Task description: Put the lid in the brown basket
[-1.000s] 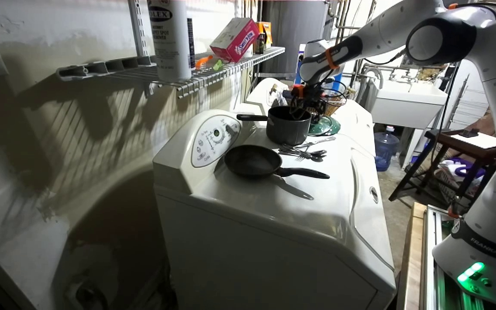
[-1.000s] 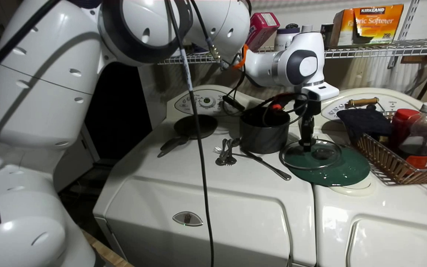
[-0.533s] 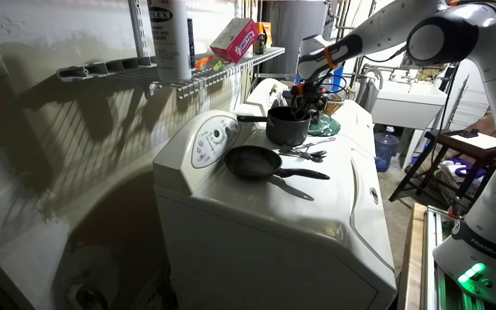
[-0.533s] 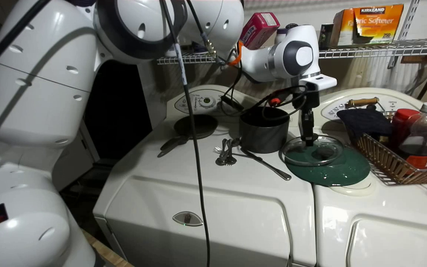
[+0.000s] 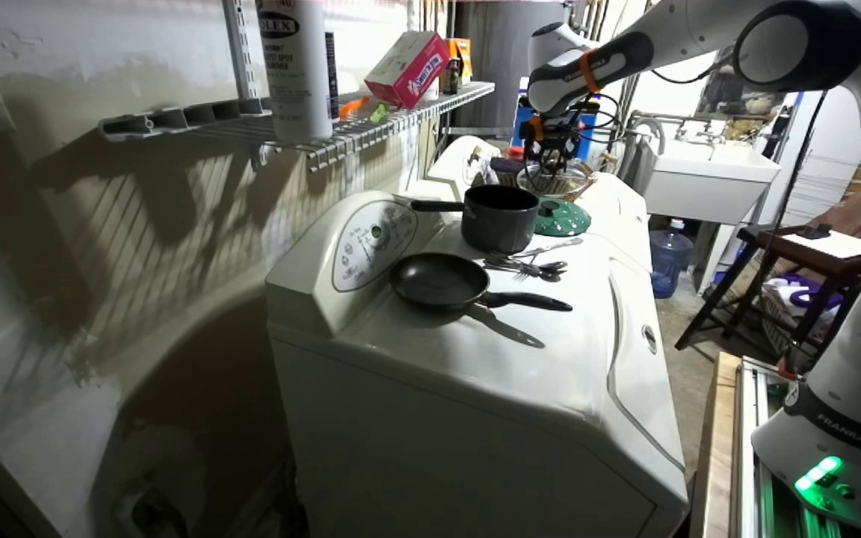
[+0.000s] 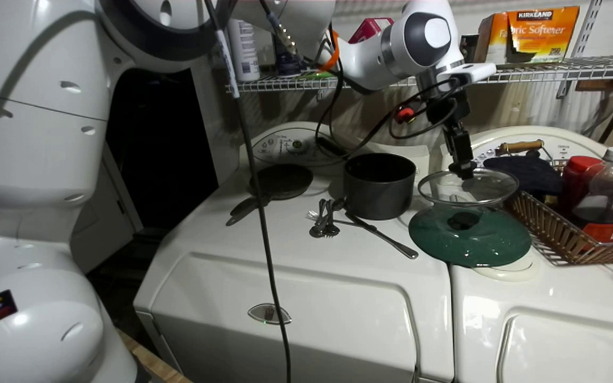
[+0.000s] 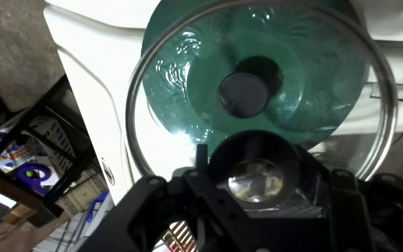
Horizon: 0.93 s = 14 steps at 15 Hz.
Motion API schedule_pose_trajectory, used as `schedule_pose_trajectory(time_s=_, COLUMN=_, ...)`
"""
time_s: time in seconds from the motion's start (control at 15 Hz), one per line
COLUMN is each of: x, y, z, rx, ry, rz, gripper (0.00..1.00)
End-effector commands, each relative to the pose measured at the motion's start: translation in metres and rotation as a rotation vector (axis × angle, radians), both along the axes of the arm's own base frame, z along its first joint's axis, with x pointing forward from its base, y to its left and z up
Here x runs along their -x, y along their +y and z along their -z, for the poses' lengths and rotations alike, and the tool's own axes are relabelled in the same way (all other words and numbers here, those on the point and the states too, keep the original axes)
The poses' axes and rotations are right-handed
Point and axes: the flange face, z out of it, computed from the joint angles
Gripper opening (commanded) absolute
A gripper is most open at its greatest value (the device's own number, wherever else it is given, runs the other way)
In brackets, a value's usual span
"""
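Observation:
My gripper is shut on the dark knob of a clear glass lid with a metal rim. The wrist view shows this knob between both fingers, the glass spread out beyond it. The lid hangs in the air, slightly tilted, above a green lid that lies on the white machine top. To the right in that exterior view stands the brown basket, a slatted basket with bottles in it. A corner of the basket peeks out under the gripper in the wrist view.
A dark pot stands left of the lids, with cutlery in front and a black frying pan farther left. Bottles rise above the basket rim. A wire shelf runs along the wall behind the arm.
The jaws have closed on the glass lid's knob. The lid has risen off the green lid and moved toward the basket, the wrist tilting with it.

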Motion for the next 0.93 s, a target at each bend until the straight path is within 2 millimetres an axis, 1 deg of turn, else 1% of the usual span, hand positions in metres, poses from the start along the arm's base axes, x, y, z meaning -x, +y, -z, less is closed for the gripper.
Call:
schedule_pose_trajectory(time_s=0.0, x=0.005, y=-0.002, z=-0.043, rx=0.066, ry=0.029, rz=-0.159, gripper=0.34)
schedule_pose_trajectory(time_s=0.07, x=0.005, y=-0.005, z=-0.051, rx=0.072, ry=0.019, rz=-0.189, gripper=0.34)
schedule_pose_trajectory(time_s=0.13, x=0.003, y=-0.003, z=-0.028, rx=0.033, ry=0.023, rz=-0.118, gripper=0.34)
schedule_pose_trajectory(time_s=0.2, x=0.004, y=-0.004, z=-0.031, rx=0.034, ry=0.021, rz=-0.125, gripper=0.59)
schedule_pose_trajectory(time_s=0.53, x=0.003, y=-0.005, z=-0.017, rx=0.026, ry=0.041, rz=-0.122, gripper=0.59)
schedule_pose_trajectory(time_s=0.6, x=0.003, y=-0.005, z=-0.017, rx=0.026, ry=0.042, rz=-0.122, gripper=0.34)
schedule_pose_trajectory(time_s=0.87, x=-0.013, y=-0.021, z=-0.019, rx=0.038, ry=0.012, rz=-0.132, gripper=0.34)
